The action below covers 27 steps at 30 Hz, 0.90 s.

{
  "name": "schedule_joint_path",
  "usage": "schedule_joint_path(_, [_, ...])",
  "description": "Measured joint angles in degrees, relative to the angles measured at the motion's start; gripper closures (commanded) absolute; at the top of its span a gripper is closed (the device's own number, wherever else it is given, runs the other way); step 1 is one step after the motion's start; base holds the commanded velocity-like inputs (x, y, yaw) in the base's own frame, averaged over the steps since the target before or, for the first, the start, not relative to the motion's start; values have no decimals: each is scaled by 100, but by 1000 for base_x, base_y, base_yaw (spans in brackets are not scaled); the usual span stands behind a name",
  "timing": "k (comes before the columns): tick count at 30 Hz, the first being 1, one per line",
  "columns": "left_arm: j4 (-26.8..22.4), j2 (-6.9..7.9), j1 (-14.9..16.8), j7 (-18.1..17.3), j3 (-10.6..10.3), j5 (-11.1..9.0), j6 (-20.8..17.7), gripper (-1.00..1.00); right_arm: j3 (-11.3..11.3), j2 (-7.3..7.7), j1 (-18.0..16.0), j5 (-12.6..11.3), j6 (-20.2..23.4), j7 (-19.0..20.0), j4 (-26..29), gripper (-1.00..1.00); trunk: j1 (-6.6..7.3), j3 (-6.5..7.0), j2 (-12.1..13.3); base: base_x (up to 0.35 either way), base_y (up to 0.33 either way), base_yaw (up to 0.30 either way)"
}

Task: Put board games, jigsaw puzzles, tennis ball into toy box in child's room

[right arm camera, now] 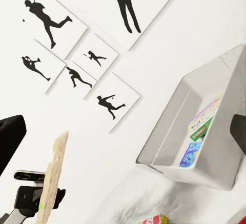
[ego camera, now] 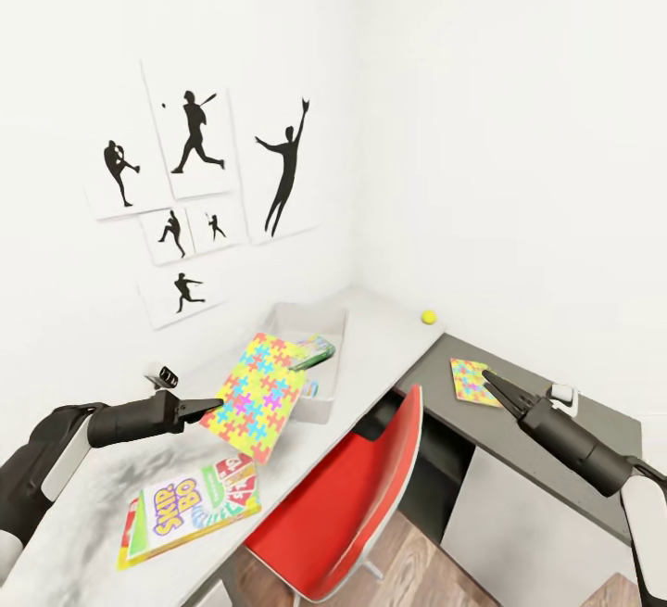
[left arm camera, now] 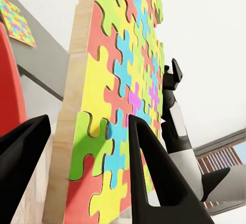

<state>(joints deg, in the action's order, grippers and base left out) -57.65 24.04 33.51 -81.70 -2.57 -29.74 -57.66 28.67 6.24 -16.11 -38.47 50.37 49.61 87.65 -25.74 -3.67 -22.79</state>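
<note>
A: Left gripper (ego camera: 211, 406)?
B: Jaws are pinching the edge of the multicoloured wooden jigsaw puzzle board (ego camera: 255, 394), holding it tilted above the pale grey slab table (ego camera: 83, 496), just beside the white open toy box (ego camera: 306, 347).
A: Right gripper (ego camera: 489, 379)?
B: Hovering well short of the second jigsaw (ego camera: 471, 381) on the dark grey lower section (ego camera: 556, 449); jaw gap, cannot tell.
A: Others?
B: SKIP-BO card box (ego camera: 190, 510) is lying on the table; yellow tennis ball (ego camera: 428, 317) is sitting near the wall.

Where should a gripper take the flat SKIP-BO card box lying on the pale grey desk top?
The flat yellow, green and red SKIP-BO card box lies face up near the pale grey desk top's front edge. It is probably best pinched by its thin edge there, coming in low from the open chair side.
</note>
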Motion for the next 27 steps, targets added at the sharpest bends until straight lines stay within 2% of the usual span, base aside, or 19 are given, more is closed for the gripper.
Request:
schedule_joint_path(11, [-2, -14, -1, 1, 4, 1, 8, 100, 0, 0, 0, -2, -1, -1, 1, -100, 1, 0, 0, 163, -180, 4])
schedule_joint_path(23, [-4, -59, -6, 2, 9, -4, 8, 100, 0, 0, -1, 3, -1, -4, 6, -100, 1, 32, 0, 155, -187, 230])
schedule_joint_path(27, [-3, -62, -8, 1, 8, -10, 13, 100, -3, 0, 0, 4, -2, -4, 6, -100, 0, 37, 0, 46, -89, 90])
